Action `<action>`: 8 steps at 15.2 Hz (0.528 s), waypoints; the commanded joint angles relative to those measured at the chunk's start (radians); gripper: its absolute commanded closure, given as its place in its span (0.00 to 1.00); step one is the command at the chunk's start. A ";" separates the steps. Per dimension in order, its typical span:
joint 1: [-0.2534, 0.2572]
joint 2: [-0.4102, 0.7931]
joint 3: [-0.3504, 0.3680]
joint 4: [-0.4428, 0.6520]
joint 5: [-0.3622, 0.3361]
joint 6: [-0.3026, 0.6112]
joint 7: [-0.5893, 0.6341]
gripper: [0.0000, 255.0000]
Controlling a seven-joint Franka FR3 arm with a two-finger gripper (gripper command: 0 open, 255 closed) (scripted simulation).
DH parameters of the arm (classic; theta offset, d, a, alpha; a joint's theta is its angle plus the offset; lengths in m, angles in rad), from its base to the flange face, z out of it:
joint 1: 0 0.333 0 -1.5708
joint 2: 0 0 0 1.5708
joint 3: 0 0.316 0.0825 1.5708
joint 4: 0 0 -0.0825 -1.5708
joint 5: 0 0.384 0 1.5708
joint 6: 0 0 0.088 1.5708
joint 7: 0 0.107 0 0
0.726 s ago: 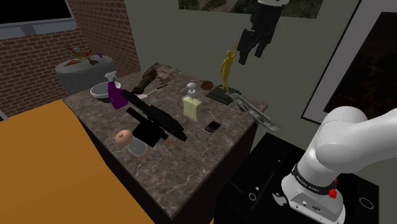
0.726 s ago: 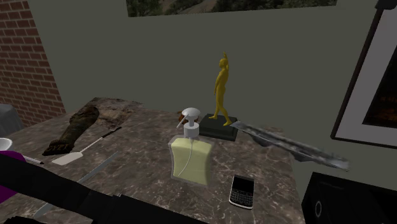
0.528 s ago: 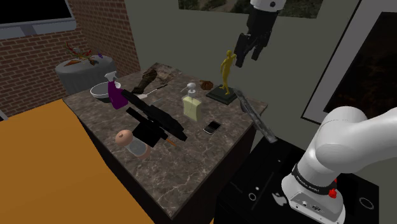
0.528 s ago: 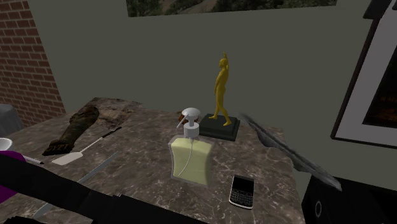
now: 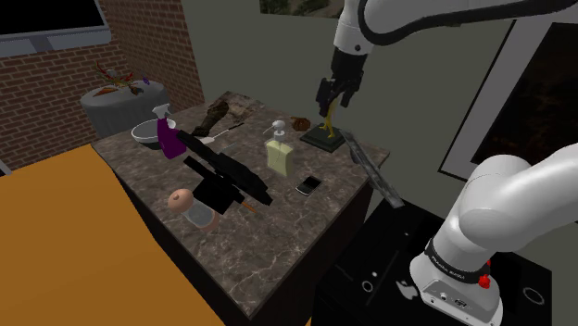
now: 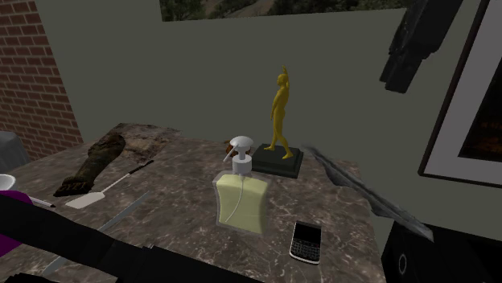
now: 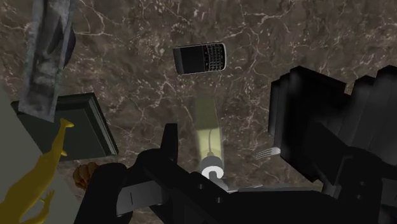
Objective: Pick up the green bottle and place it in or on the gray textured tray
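The green bottle (image 5: 280,154) is a pale yellow-green spray bottle with a white pump, standing upright in the middle of the marble table (image 5: 278,231); it also appears in the second exterior view (image 6: 240,201) and below the hand in the wrist view (image 7: 207,127). The gray textured tray (image 5: 372,172) lies slanted along the table's edge nearest the stand, tipping down over it (image 6: 366,193) (image 7: 46,57). My gripper (image 5: 328,98) hangs open and empty above the table, in front of the yellow figurine and well above the bottle (image 6: 396,79).
A yellow figurine (image 6: 279,108) on a dark base stands between bottle and tray. A black phone (image 5: 308,185) lies near the bottle. Long black objects (image 5: 227,174), a purple spray bottle (image 5: 168,135), a bowl (image 5: 145,131) and a spatula (image 6: 103,190) take up the table's far side.
The gripper has come down and moved toward the shoulder view's left, over the figurine. The tray tipped from nearly flat to slanting down over the table edge.
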 commanded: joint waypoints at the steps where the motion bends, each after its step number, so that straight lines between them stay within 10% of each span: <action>1: 0.000 0.054 -0.005 -0.009 0.002 0.068 -0.008 0.00; 8: 0.002 0.282 -0.030 0.003 0.017 0.294 -0.048 0.00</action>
